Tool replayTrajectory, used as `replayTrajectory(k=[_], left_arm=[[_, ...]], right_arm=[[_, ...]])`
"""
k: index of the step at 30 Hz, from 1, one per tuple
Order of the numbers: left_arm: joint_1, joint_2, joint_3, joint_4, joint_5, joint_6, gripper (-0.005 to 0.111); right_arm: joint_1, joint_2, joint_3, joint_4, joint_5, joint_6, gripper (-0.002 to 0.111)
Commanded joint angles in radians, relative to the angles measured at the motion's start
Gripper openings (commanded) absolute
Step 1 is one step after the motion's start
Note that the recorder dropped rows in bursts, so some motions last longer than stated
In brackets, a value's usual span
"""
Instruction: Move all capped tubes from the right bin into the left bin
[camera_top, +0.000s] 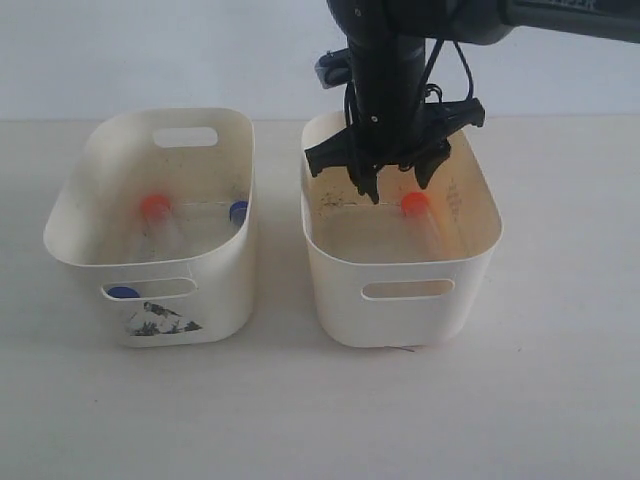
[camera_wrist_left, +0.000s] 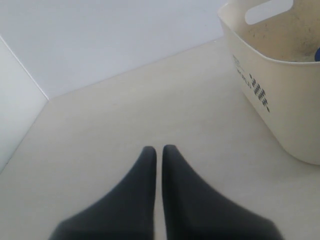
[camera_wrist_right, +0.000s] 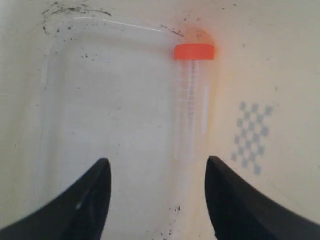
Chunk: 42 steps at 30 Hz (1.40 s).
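One orange-capped tube (camera_wrist_right: 192, 100) lay flat on the stained bottom of the right bin (camera_top: 400, 265). It sat directly beneath the right hand (camera_top: 397, 185), off the middle of the gap and closer to one finger than the other. That hand hung inside the bin's rim with its fingers spread wide and nothing between them.

Away to the hand's far side, the left bin (camera_top: 225, 270) held three tubes, one with an orange cap and two with blue. We judged the job three parts done and the fourth pick just beginning. The next move called for the hand to shift until the tube's body sat midway between the fingers. It would then drop to the bin floor, close, lift clear of the wall and cross over.

The left hand (camera_wrist_left: 159, 150) hovered over bare worktop (camera_top: 320, 420), its fingers nearly together and holding nothing. The exterior view did not show it. The clear tube bodies were hard to make out against the cream plastic, and one blue cap showed only through a handle slot.
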<state>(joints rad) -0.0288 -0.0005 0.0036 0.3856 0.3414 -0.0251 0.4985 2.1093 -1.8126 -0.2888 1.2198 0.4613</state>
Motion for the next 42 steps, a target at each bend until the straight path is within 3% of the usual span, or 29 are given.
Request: replayTrajectory(k=[1,4,6,14,42], left_arm=[[-0.004,0.0,-0.004,-0.003,-0.005,-0.01,0.004],[-0.004,0.0,-0.004,-0.003,-0.005,-0.01,0.004],[-0.004,0.0,-0.004,-0.003,-0.005,-0.01,0.004],[-0.004,0.0,-0.004,-0.003,-0.005,-0.01,0.004],[-0.004,0.0,-0.004,-0.003,-0.005,-0.01,0.004]], right_arm=[[-0.001,-0.005,-0.003,-0.04,0.001,0.009,0.053],[-0.005,-0.001,-0.003,-0.043,0.001,0.012,0.041],[-0.014,-0.001,-0.003,-0.04,0.001,0.026,0.04],[-0.07,-0.001,-0.003,0.027,0.001,0.055,0.062],[-0.068,0.087,-0.005,0.143,0.001,0.007,0.062]])
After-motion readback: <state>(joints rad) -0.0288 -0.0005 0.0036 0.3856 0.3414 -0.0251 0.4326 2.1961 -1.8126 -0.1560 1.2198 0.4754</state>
